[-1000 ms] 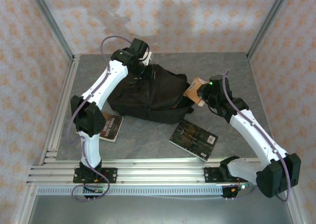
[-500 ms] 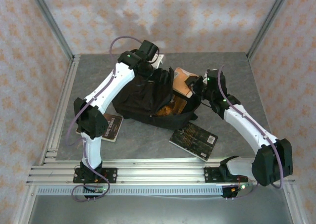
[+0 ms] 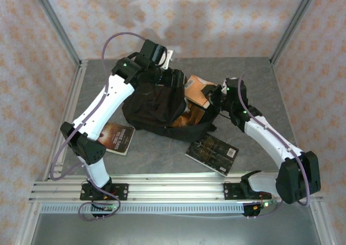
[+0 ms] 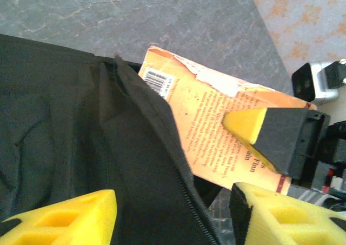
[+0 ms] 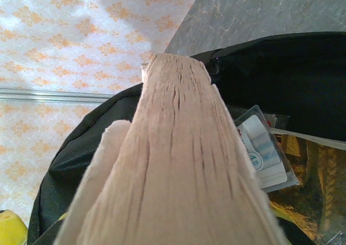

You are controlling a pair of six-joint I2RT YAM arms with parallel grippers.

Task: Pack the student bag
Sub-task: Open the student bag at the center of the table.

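Top view: the student bag (image 3: 157, 107) lay mid-table, mouth facing right. The right gripper (image 3: 215, 96) pinched an orange paperback (image 3: 195, 88) at that mouth, long axis pointing inward, nearer than a second before. Left wrist: the left gripper (image 4: 173, 193) had spread its fingers astride the bag's zip rim. Right wrist: the paperback hung over the opening
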